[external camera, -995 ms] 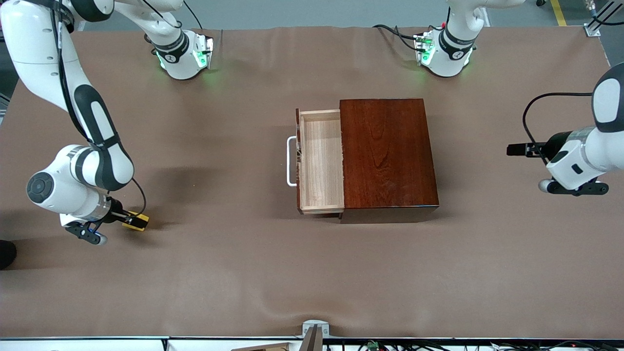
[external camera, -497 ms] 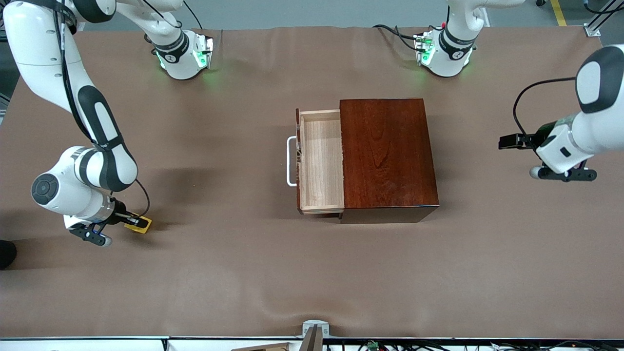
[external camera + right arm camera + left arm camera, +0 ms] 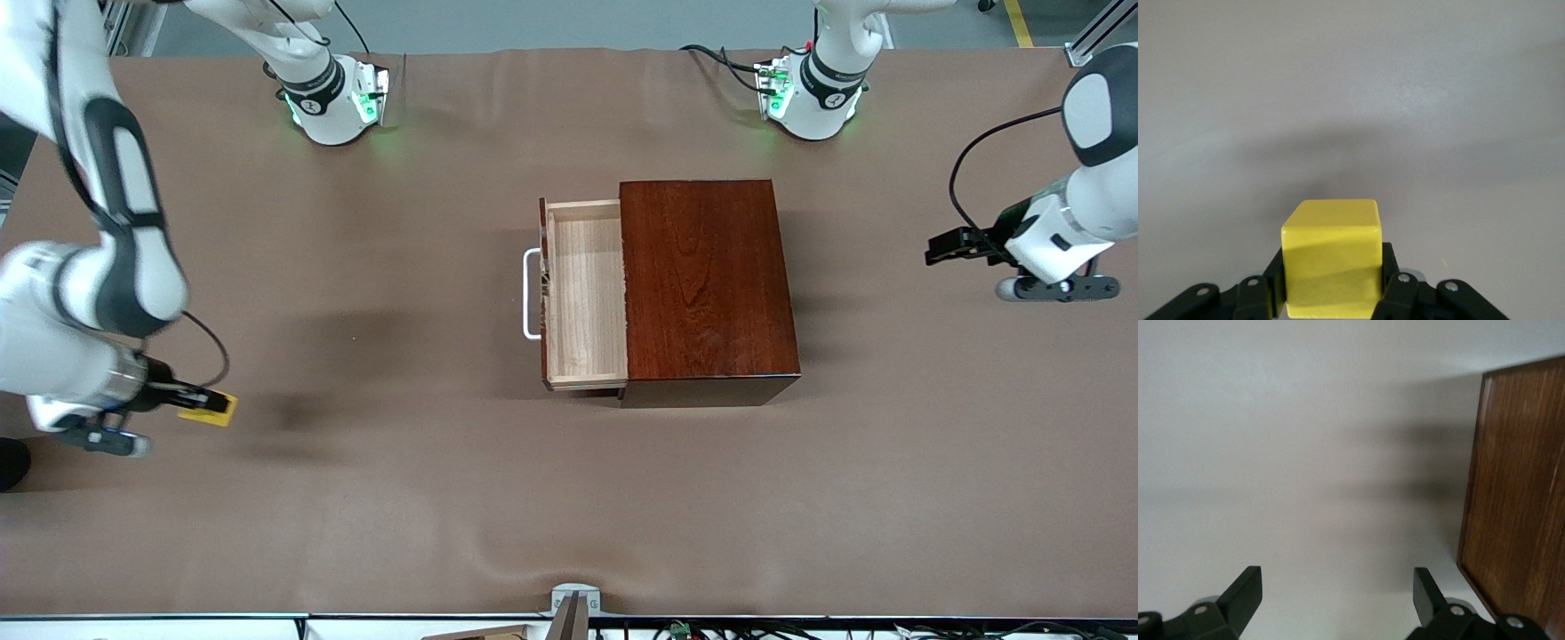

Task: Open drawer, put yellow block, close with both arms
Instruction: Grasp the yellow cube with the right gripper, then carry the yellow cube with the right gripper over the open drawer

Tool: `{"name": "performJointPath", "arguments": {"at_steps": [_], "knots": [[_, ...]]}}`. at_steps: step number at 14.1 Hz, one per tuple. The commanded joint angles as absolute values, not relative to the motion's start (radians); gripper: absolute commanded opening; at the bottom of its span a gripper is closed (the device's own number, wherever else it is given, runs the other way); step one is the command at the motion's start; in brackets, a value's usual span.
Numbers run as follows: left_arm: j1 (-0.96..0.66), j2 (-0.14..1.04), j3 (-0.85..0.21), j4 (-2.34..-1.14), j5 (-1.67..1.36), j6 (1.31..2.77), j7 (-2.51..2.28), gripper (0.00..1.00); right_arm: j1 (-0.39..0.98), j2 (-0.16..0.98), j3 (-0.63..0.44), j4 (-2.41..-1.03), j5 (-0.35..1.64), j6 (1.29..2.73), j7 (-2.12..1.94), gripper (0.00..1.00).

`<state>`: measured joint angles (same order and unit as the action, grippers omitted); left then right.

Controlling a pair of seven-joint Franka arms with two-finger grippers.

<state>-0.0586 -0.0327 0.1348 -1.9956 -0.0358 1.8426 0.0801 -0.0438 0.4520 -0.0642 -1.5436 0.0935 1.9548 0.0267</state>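
- Gripping the yellow block [image 3: 209, 410]: right gripper [image 3: 197, 404] is clamped on it, one finger [image 3: 1389, 265] pressed to each side face, top face visible in the right wrist view.
- Block is lifted off the table [image 3: 400, 498]; its shadow lies apart from it on the brown cover, toward 3 o'clock in the front view.
- Position: over bare table at the right arm's end, about 8 o'clock from the drawer [image 3: 584, 293] and well apart from it.
- Drawer is pulled out of the mahogany box [image 3: 707, 280], opening toward the right arm's end; pale-wood tray exposed, nothing visible inside.
- White U-shaped handle [image 3: 531, 293] sits on the drawer front at the 9 o'clock side of the tray.
- Box stands mid-table, lid surface glossy, grain running toward the camera.
- Left gripper [image 3: 944, 248] hangs over the table at the left arm's end, roughly 3 o'clock from the box, well apart from it, pointing toward the box.
- Left jaws stand wide apart, holding nothing; the left wrist view shows both fingertips [image 3: 1245, 590] with only table between them and the box edge [image 3: 1518, 493] at one side.
- Both arm bases sit at the 12 o'clock edge of the table with green rings lit: right base [image 3: 331, 98], left base [image 3: 813, 93].
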Motion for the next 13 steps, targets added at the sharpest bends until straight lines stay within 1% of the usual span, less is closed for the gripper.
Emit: {"name": "performJointPath", "arguments": {"at_steps": [1, 2, 4, 6, 8, 10, 11, 12, 13], "knots": [[-0.054, -0.045, 0.129, -1.977, -0.038, 1.875, 0.069, 1.00, -0.023, 0.425, -0.060, -1.383, 0.071, 1.728, -0.044, 0.00], [-0.054, -0.038, 0.129, -1.962, -0.038, 1.875, 0.069, 1.00, -0.005, 0.425, -0.058, -1.343, 0.072, 1.667, -0.054, 0.00], [-0.054, -0.029, 0.129, -1.913, -0.038, 1.873, 0.071, 1.00, 0.067, 0.407, -0.060, -1.298, 0.071, 1.590, -0.051, 0.00], [-0.063, -0.015, 0.127, -1.837, -0.038, 1.865, 0.071, 1.00, 0.136, 0.387, -0.057, -1.296, 0.083, 1.559, -0.038, 0.00], [-0.067, -0.020, 0.126, -1.774, -0.038, 1.817, 0.074, 1.00, 0.243, 0.385, -0.057, -1.295, 0.084, 1.560, 0.065, 0.00], [-0.071, -0.018, 0.118, -1.694, -0.037, 1.723, 0.074, 1.00, 0.364, 0.388, -0.057, -1.293, 0.083, 1.577, 0.208, 0.00], [-0.068, -0.018, 0.115, -1.663, -0.037, 1.685, 0.081, 1.00, 0.424, 0.394, -0.058, -1.287, 0.087, 1.597, 0.272, 0.00], [-0.066, -0.017, 0.115, -1.642, -0.037, 1.651, 0.084, 1.00, 0.481, 0.396, -0.058, -1.285, 0.089, 1.645, 0.340, 0.00], [-0.063, -0.018, 0.115, -1.638, -0.037, 1.644, 0.089, 1.00, 0.532, 0.408, -0.058, -1.285, 0.089, 1.681, 0.409, 0.00]]}}
